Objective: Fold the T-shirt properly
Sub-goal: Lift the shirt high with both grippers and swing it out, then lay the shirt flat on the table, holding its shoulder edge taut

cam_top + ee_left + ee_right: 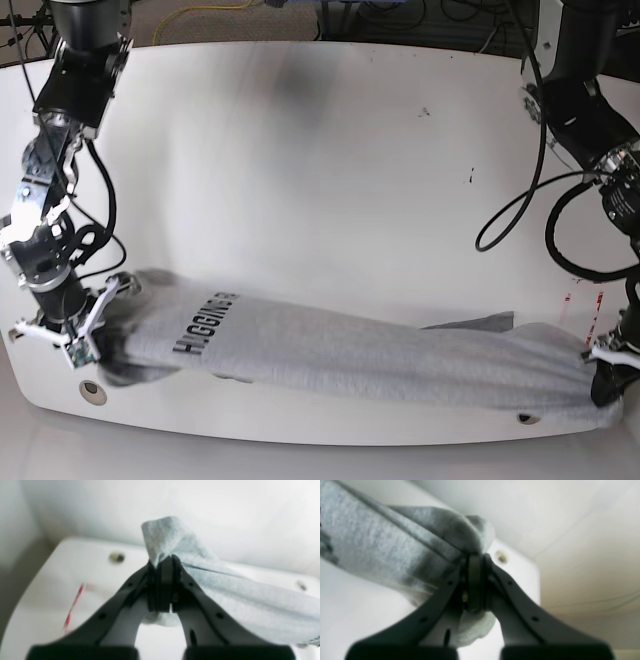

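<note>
T-shirt [350, 350] stretched along near table [300, 150] edge, lettering up. Left gripper [163, 562] fingers clamped on one end; right gripper [476, 560] fingers clamped on the other.

Both arms reach down to the frame's lower corners in the base view, left gripper [603, 375] at lower right, right gripper [97, 338] at lower left, each clamped on cloth.

A white table [330, 150] with rounded corners — pale floor below, cables [420, 25] behind it.
</note>
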Motion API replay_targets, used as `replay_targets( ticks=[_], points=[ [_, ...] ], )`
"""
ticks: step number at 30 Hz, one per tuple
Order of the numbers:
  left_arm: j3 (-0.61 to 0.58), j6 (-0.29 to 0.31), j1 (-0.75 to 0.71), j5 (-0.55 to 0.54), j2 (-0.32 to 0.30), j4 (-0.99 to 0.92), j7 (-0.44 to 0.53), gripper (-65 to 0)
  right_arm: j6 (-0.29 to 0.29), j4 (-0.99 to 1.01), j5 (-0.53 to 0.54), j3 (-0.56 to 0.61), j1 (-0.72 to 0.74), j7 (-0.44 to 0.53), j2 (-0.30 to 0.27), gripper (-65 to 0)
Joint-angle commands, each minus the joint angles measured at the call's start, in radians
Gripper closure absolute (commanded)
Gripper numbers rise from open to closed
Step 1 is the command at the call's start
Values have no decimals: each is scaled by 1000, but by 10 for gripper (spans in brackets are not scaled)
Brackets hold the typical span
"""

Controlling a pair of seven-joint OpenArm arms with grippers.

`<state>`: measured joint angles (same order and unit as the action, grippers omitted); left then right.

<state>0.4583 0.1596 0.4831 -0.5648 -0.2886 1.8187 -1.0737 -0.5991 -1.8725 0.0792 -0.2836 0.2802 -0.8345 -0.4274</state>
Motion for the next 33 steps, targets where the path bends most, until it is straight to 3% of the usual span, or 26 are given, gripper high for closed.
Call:
replay_targets(
  ticks=[1, 11, 17, 26, 33],
  points=[
    [18, -1, -59, -31, -30, 43, 33, 0, 14, -54, -9, -24, -48, 19, 9, 0],
    [115, -1, -330, -148, -41, 69, 33, 0, 14, -100, -9, -99, -263, 27, 120, 0],
    [150, -1, -462, -172, -76, 66, 33, 0, 14, -100, -9, -111, -358, 36, 166, 0],
    [184, 1, -628, -171, -76, 57, 33, 0, 14, -97, -11, -111, -488, 122, 206, 0],
    [188, 90, -696, -168, -76, -9, 33, 0, 18, -94, -11, -111, -559, 148, 236, 0]
  ],
)
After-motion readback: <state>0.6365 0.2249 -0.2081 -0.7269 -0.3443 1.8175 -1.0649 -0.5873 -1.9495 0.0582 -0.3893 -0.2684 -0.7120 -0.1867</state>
